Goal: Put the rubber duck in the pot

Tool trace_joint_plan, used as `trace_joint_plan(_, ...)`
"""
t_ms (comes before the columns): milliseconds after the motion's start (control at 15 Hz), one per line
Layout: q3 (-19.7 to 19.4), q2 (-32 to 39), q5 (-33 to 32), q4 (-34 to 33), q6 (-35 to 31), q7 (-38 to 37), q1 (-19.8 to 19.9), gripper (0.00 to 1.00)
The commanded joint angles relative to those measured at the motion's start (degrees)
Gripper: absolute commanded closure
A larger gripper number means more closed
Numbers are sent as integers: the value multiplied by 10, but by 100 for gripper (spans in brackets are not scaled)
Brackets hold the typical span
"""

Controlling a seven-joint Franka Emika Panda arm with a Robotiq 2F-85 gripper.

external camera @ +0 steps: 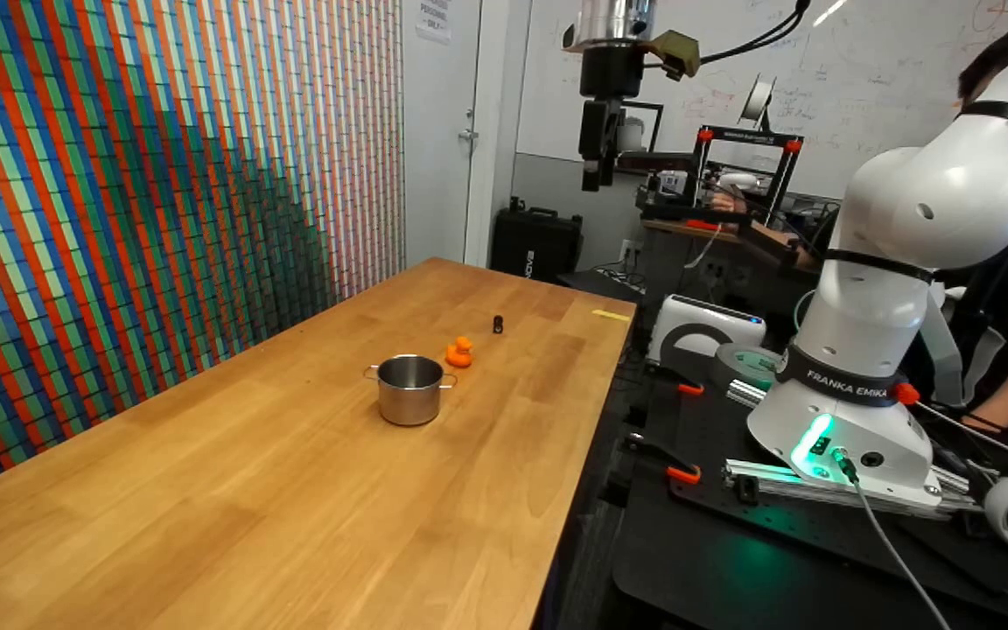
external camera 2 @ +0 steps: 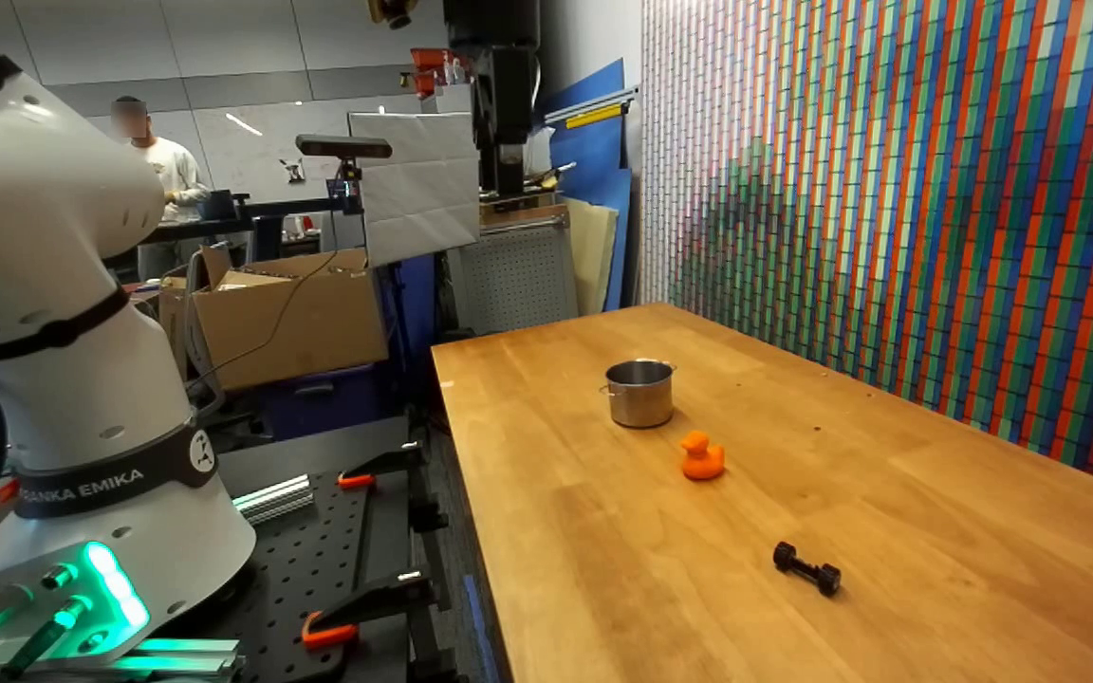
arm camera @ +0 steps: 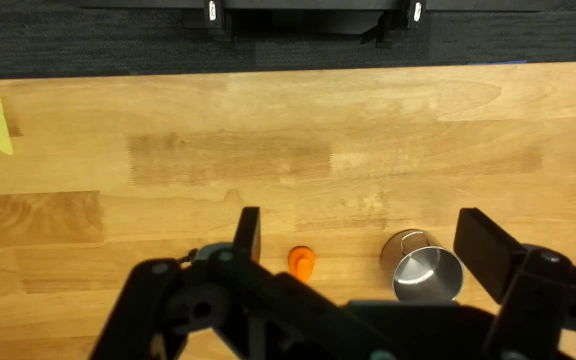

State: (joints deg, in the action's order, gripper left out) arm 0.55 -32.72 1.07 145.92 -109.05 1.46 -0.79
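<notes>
The orange rubber duck (external camera: 459, 353) stands upright on the wooden table, beside the small silver pot (external camera: 409, 394). The pot has two thin wire handles, and its inside looks empty. Both show in both exterior views, with the duck (external camera 2: 702, 457) and the pot (external camera 2: 640, 396) a short gap apart. My gripper (external camera: 598, 179) hangs high above the table, touching nothing. In the wrist view the gripper (arm camera: 359, 222) has its fingers wide apart with nothing between them. Far below, the duck (arm camera: 301, 263) and the pot (arm camera: 429, 274) appear between the fingers; the pot's near edge is partly hidden by the gripper.
A small black dumbbell-shaped object (external camera 2: 806, 569) lies on the table (external camera 2: 584, 531) near the duck. Yellow tape (external camera: 612, 315) marks the table's edge. A colourful striped wall (external camera: 163, 201) runs along the table's far side. The robot base stands on a black bench.
</notes>
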Motion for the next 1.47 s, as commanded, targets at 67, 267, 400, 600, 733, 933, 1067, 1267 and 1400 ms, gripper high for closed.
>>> trace_joint_plan(67,0,79,-13,-43,-93,6,3,0)
trace_joint_plan(267,-2,165,-32,-84,-169,-1,14,0)
trace_joint_plan(400,0,233,-54,-111,-220,-12,22,0)
trace_joint_plan(600,-1,322,-85,-130,-278,-35,28,0)
trace_joint_plan(733,-2,375,-96,-136,-308,-56,23,0)
trace_joint_plan(933,-1,442,-95,-142,-347,-81,6,0)
trace_joint_plan(1067,0,481,-89,-150,-366,-93,-8,0)
trace_joint_plan(1267,-6,528,-91,-163,-404,-116,-29,0)
trace_joint_plan(1400,-6,559,-79,-180,-416,-126,-39,0)
